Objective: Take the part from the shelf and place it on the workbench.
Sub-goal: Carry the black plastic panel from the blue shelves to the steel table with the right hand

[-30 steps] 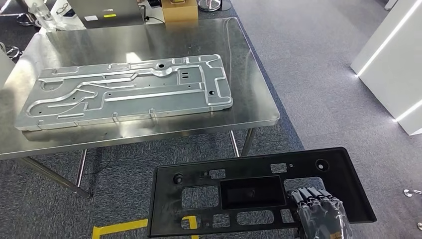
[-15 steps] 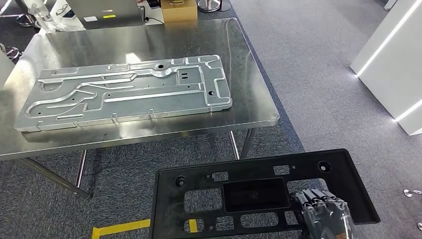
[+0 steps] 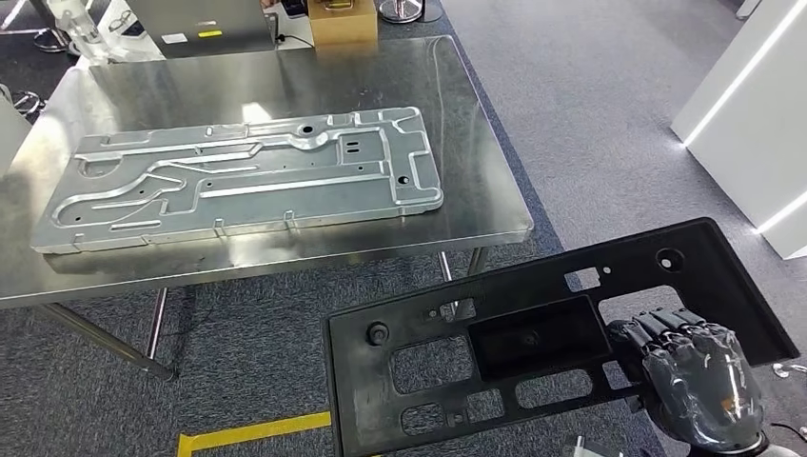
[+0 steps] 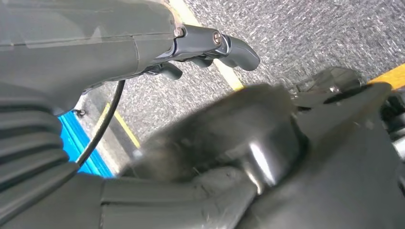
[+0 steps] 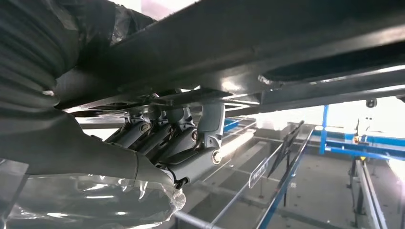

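Observation:
A flat black plastic part [image 3: 533, 343] with several cut-outs hangs over the carpet, just in front of the steel workbench [image 3: 285, 76]. My right hand [image 3: 695, 376], in a clear plastic cover, grips the part's right end, and the part tilts with that end higher. In the right wrist view its fingers [image 5: 191, 138] curl under the part [image 5: 286, 43]. My left hand [image 4: 95, 43] hangs over the carpet with its fingers apart and nothing in them.
A large silver stamped metal panel [image 3: 238, 176] covers part of the workbench, leaving bare strips at the front and right and a wide one at the back. A cardboard box [image 3: 343, 19] stands behind the bench. White units [image 3: 752, 105] rise at the right. Yellow tape [image 3: 257, 433] marks the floor.
The black part has risen and swung to the right, its right end lifting, with my right hand still on it. The panel on the bench has stayed put.

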